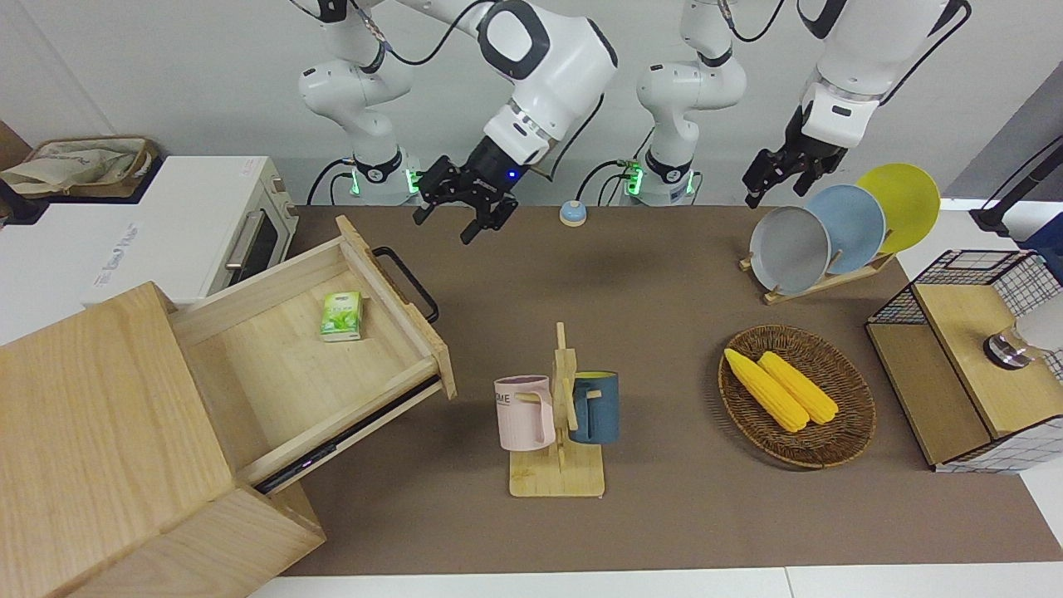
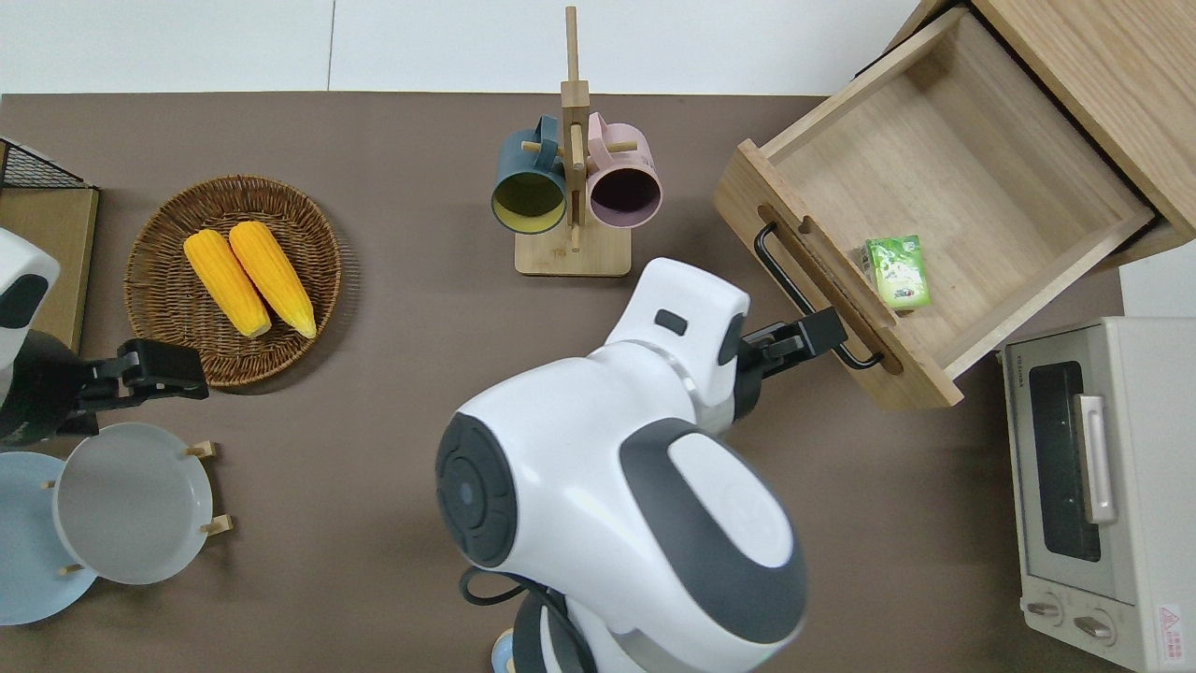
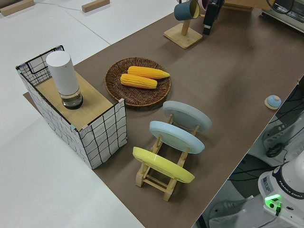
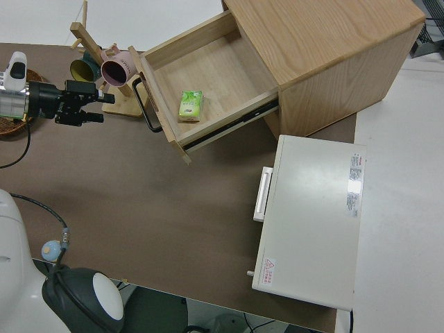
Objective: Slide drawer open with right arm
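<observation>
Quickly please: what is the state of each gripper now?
Right gripper: open, holding nothing, clear of the drawer handle.
Left gripper: parked, open, holding nothing.

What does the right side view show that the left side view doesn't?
Only the right side view shows the green packet inside the open light-wood drawer. Only the left side view shows the corn in the wicker basket, the plate rack and the wire-grid box. Both show the wooden mug stand and the small blue bell.
</observation>
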`<move>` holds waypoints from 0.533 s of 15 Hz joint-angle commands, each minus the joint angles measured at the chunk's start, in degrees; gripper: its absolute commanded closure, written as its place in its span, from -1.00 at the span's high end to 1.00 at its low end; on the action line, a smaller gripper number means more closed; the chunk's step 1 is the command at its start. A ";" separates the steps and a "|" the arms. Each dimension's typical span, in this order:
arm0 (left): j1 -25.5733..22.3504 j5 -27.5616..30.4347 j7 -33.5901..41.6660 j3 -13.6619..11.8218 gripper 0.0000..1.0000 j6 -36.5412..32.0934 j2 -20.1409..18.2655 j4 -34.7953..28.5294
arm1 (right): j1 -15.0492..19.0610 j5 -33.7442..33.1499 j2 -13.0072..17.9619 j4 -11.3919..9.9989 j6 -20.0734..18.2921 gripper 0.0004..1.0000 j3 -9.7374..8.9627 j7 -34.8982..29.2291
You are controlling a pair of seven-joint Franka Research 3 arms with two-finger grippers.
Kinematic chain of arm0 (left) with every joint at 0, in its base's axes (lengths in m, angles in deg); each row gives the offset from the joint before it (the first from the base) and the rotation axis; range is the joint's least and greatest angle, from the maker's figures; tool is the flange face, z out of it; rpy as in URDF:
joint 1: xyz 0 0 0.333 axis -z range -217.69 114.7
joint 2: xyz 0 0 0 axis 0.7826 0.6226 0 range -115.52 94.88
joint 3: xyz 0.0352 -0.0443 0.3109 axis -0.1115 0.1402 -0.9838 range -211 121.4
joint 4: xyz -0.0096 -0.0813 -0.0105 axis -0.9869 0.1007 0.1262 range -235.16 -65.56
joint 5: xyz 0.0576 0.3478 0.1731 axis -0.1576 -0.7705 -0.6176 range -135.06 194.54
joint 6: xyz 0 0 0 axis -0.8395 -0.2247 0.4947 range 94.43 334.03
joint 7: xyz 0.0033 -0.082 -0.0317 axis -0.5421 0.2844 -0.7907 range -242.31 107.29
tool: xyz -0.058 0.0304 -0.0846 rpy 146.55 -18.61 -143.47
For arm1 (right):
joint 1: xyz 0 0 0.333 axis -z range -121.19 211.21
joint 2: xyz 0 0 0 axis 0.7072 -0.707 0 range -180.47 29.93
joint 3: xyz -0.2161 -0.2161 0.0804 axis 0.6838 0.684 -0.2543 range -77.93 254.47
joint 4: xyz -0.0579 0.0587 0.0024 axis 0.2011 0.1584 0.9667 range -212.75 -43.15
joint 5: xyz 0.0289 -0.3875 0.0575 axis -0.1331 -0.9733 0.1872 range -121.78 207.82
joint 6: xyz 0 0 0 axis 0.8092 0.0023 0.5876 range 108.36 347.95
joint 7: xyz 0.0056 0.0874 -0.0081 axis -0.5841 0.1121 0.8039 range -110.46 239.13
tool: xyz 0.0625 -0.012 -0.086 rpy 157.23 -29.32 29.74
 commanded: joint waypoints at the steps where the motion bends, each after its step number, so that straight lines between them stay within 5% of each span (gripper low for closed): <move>1: 0.07 0.05 0.51 -0.25 0.99 -0.89 -0.47 0.21 | 6.84 11.80 5.12 -1.29 3.45 0.97 0.00 1.74; 8: 0.07 0.05 0.51 -0.25 0.99 -0.89 -0.47 0.21 | 25.65 38.35 12.33 -2.25 6.00 0.97 -0.18 9.46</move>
